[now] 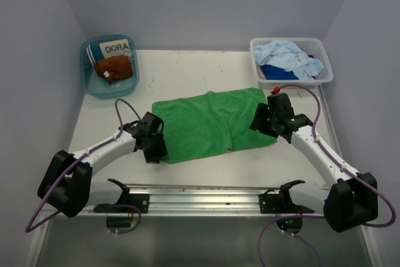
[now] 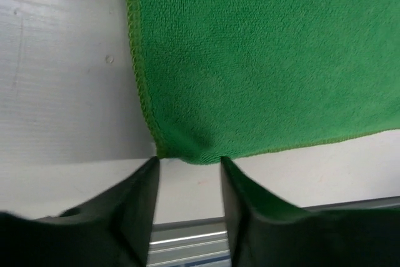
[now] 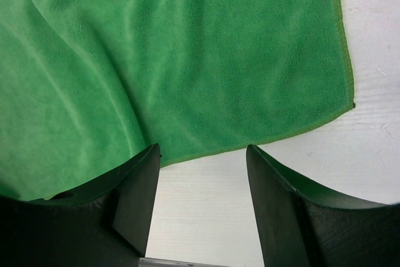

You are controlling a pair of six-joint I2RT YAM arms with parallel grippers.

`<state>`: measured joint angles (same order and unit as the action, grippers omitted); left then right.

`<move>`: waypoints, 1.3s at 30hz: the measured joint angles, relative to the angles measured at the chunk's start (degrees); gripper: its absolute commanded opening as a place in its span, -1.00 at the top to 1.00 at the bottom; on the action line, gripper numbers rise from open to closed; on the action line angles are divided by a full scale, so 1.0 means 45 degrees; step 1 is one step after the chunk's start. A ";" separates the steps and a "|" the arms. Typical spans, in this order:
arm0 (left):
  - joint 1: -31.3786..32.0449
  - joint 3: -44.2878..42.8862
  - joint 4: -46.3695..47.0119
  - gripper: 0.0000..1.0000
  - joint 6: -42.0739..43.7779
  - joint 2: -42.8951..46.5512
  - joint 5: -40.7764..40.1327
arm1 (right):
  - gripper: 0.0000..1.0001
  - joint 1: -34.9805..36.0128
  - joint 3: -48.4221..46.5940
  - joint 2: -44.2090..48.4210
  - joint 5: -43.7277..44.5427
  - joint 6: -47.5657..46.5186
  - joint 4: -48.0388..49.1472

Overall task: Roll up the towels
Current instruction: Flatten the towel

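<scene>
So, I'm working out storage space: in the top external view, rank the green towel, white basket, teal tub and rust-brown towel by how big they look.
1. green towel
2. white basket and teal tub: too alike to rank
3. rust-brown towel

Location type: most likely a robotics laboratory test cell. Indicators:
- a white table [image 1: 187, 73] enclosed by plain pale walls [image 1: 206, 4]
- a left arm [image 1: 103, 149] and a right arm [image 1: 319, 151] set at an aluminium rail [image 1: 206, 193]
- exposed purple cabling [image 1: 37, 216]
- a teal bin [image 1: 85, 70] and a white basket [image 1: 292, 82]
</scene>
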<state>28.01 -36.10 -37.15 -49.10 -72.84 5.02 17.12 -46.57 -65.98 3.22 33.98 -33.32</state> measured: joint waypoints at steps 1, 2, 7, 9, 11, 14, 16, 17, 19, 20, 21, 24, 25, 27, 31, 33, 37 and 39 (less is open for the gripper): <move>0.0010 0.0000 0.0180 0.38 -0.0063 -0.0107 0.0005 | -0.22 -0.0049 0.0024 0.0005 -0.0063 -0.0019 0.0015; 0.0019 0.0000 0.0340 0.59 -0.0097 -0.0233 0.0024 | -0.22 -0.0146 0.0049 0.0005 -0.0083 -0.0024 0.0015; 0.0034 -0.0321 -0.0073 1.00 -0.0379 -0.0719 -0.0777 | -0.14 -0.1676 0.0719 0.0024 -0.0753 -0.0102 0.0204; -0.0010 -0.0646 -0.0461 1.00 -0.0544 -0.0466 -0.1501 | -0.13 -0.2283 0.1064 0.0058 -0.0923 -0.0112 0.0330; -0.0214 -0.0865 -0.0665 1.00 -0.0612 0.0146 -0.1982 | -0.11 -0.2574 0.1375 0.0049 -0.0947 -0.0117 0.0364; -0.0831 -0.1137 -0.0899 1.00 -0.0636 0.1127 -0.2516 | -0.04 -0.2671 0.1632 -0.0165 -0.0933 -0.0107 0.0418; -0.1239 -0.1307 -0.0991 1.00 -0.0631 0.1311 -0.2701 | -0.04 -0.2749 0.1889 -0.0257 -0.0899 -0.0068 0.0568; -0.1409 -0.1365 -0.1010 1.00 -0.0631 0.1307 -0.2788 | -0.04 -0.2817 0.2074 -0.0301 -0.0840 -0.0058 0.0622; -0.1671 -0.1379 -0.1073 1.00 -0.0636 0.1273 -0.2875 | -0.04 -0.2939 0.2361 -0.0423 -0.0743 -0.0024 0.0656; -0.1768 -0.1379 -0.1141 1.00 -0.0636 0.1268 -0.2890 | -0.04 -0.3007 0.2492 -0.0525 -0.0656 -0.0015 0.0661; -0.1851 -0.1379 -0.1190 1.00 -0.0631 0.1268 -0.2890 | -0.04 -0.3070 0.2584 -0.0622 -0.0617 0.0000 0.0685; -0.2069 -0.1384 -0.1229 1.00 -0.0631 0.1268 -0.2905 | -0.04 -0.3186 0.2827 -0.0923 -0.0588 0.0044 0.0865; -0.2123 -0.1384 -0.1248 1.00 -0.0631 0.1268 -0.2914 | -0.04 -0.3211 0.2890 -0.1005 -0.0588 0.0063 0.0952; -0.2200 -0.1384 -0.1268 1.00 -0.0631 0.1268 -0.2905 | -0.04 -0.3240 0.2924 -0.1209 -0.0593 0.0112 0.1093; -0.2225 -0.1384 -0.1268 1.00 -0.0631 0.1229 -0.2832 | 0.05 -0.3240 0.2846 -0.1477 -0.0593 0.0126 0.1676; -0.2225 -0.1384 -0.1263 1.00 -0.0627 0.1180 -0.2812 | 0.26 -0.3240 0.2778 -0.1685 -0.0559 0.0117 0.2050; -0.2225 -0.1511 -0.1282 1.00 -0.0622 0.1069 -0.2735 | 1.00 -0.3240 0.2715 -0.2152 -0.0442 0.0126 0.2744; -0.2225 -0.1787 -0.1292 1.00 -0.0622 0.0903 -0.2730 | 1.00 -0.3240 0.2501 -0.2361 -0.0369 0.0112 0.2788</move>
<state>18.00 -44.14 -42.96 -51.90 -68.77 -7.27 2.55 -35.31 -76.60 1.56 34.48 -20.78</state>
